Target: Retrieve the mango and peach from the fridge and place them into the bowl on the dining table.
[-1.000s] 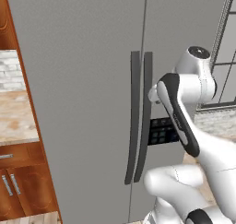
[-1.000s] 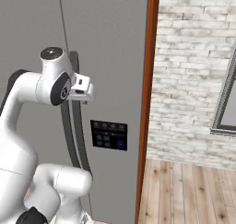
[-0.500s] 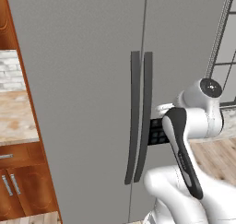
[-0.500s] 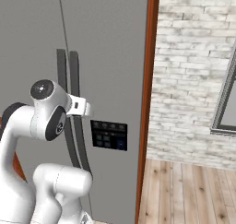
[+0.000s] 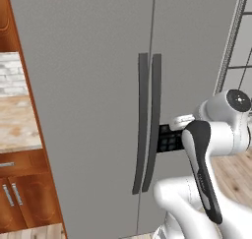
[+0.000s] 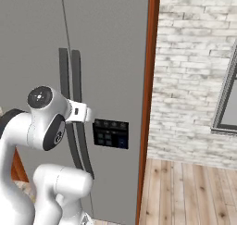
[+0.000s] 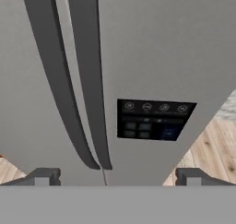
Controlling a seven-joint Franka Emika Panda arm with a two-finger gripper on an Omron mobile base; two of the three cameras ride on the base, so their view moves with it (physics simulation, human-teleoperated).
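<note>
The tall grey fridge (image 5: 98, 85) stands right in front of me with both doors shut. Its two dark curved handles (image 5: 149, 120) meet at the door seam. The black control panel (image 7: 154, 119) sits on the right door. My gripper (image 7: 117, 177) is open with nothing between its fingers, and it points at the doors beside the handles' lower parts. From the base, the gripper (image 5: 174, 121) hangs close to the right door at the panel's height, and the gripper (image 6: 88, 114) is just left of the panel (image 6: 111, 134). The mango, peach, bowl and dining table are out of view.
A reddish-brown cabinet with a stone counter (image 5: 15, 130) and drawers (image 5: 12, 196) flanks the fridge on the left. On the right are a wooden side panel (image 6: 149, 103), a white brick wall (image 6: 194, 71), a window (image 6: 229, 94) and wood floor (image 6: 185, 191).
The arm has folded downward and brought the hand lower, to the height of the control panel. The gripper has stayed open. The fridge doors have not moved.
</note>
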